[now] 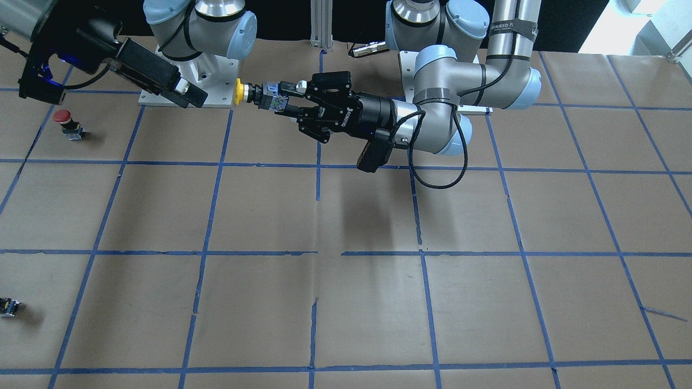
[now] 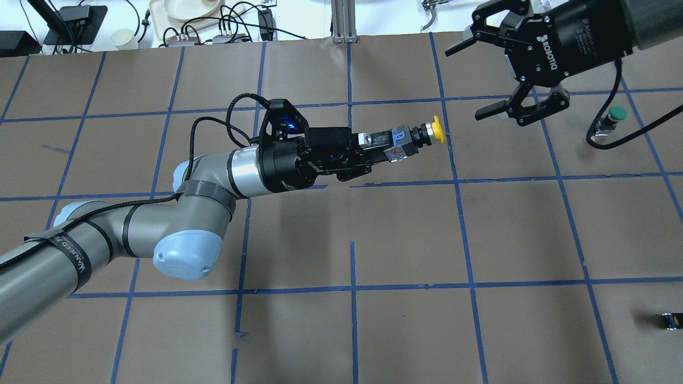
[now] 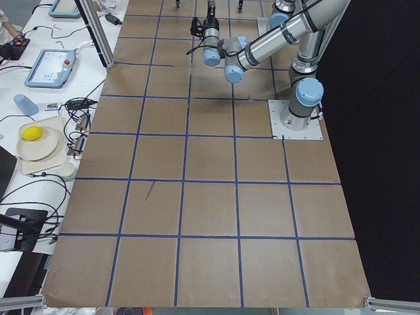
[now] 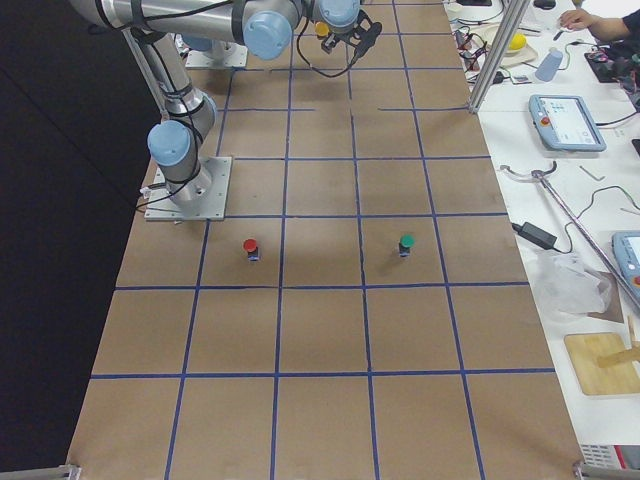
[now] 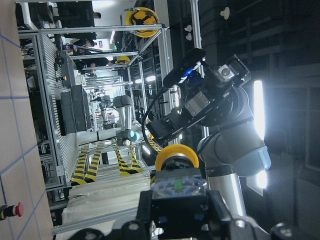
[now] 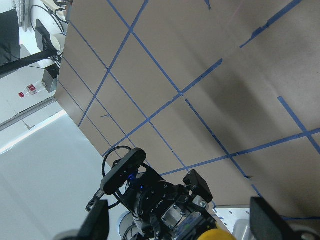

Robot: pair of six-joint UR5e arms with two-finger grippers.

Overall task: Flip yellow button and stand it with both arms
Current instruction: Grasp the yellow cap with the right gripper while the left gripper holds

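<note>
My left gripper (image 2: 397, 146) is shut on the black-and-grey base of the yellow button (image 2: 436, 131). It holds the button level in the air, with the cap pointing at my right gripper. The same hold shows in the front view, with the left gripper (image 1: 277, 100) and the yellow cap (image 1: 238, 92). My right gripper (image 2: 462, 84) is open and empty, a short way off the cap and facing it. In the right wrist view the yellow cap (image 6: 217, 235) sits low between the spread fingers (image 6: 95, 220). In the left wrist view the cap (image 5: 176, 157) sits just beyond the gripper.
A red-capped button (image 1: 64, 116) stands on the brown table near the right arm's base. A green-capped button (image 2: 616, 114) stands below the right gripper. Blue tape lines (image 2: 351, 184) grid the table.
</note>
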